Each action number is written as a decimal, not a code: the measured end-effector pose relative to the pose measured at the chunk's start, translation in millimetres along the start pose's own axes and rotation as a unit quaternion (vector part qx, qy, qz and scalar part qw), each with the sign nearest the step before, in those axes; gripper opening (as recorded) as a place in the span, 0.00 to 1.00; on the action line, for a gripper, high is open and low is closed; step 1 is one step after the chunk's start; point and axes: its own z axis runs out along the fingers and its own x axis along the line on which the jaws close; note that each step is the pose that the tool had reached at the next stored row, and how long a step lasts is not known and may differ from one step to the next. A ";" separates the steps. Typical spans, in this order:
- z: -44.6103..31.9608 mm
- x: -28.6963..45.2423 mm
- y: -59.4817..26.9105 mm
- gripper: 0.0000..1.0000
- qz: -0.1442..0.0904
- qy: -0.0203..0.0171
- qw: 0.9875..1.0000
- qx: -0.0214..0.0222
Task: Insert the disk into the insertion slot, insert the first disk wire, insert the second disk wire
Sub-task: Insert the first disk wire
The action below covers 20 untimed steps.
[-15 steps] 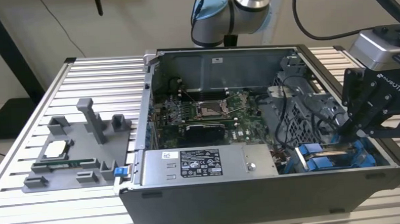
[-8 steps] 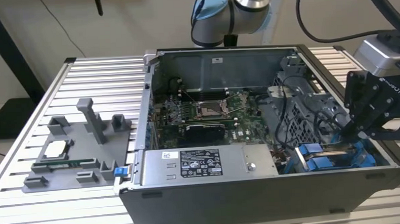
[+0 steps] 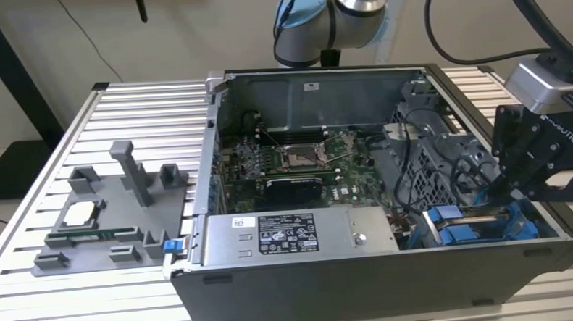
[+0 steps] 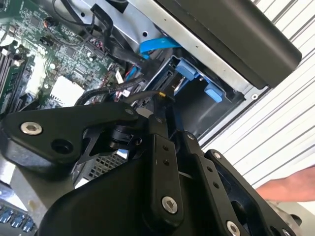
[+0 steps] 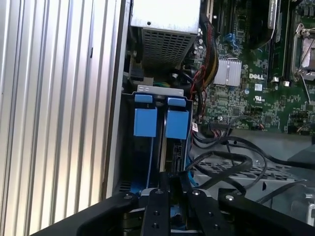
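The disk (image 5: 176, 123) stands on edge inside the insertion slot (image 5: 160, 89), a grey metal bay in the open computer case's corner; its blue carrier shows beside a second blue carrier (image 5: 145, 120). In the exterior view the blue carriers (image 3: 469, 231) lie at the case's near corner on the exterior view's right. My gripper (image 3: 516, 188) hangs just above that bay. In the second wrist view the gripper (image 4: 164, 104) is shut on the black connector end of a disk wire (image 4: 123, 96), right at the disk's edge. In the first wrist view the fingertips (image 5: 175, 178) sit over the disk's end.
The motherboard (image 3: 297, 160) and the grey power supply (image 3: 290, 233) fill the case. Loose black cables (image 5: 231, 162) cross a perforated cage beside the bay. A grey fixture (image 3: 115, 219) with small parts sits on the slatted table. A person's hand (image 4: 290, 187) shows outside the case.
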 end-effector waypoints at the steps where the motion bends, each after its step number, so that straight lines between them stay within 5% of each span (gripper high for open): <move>1: 0.5 -1.2 -0.1 0.00 0.000 0.000 1.000 0.000; 13: 7.7 -6.3 -5.5 0.00 0.001 0.000 1.000 -0.001; 20: 11.0 -6.6 -5.9 0.00 0.024 -0.001 1.000 -0.004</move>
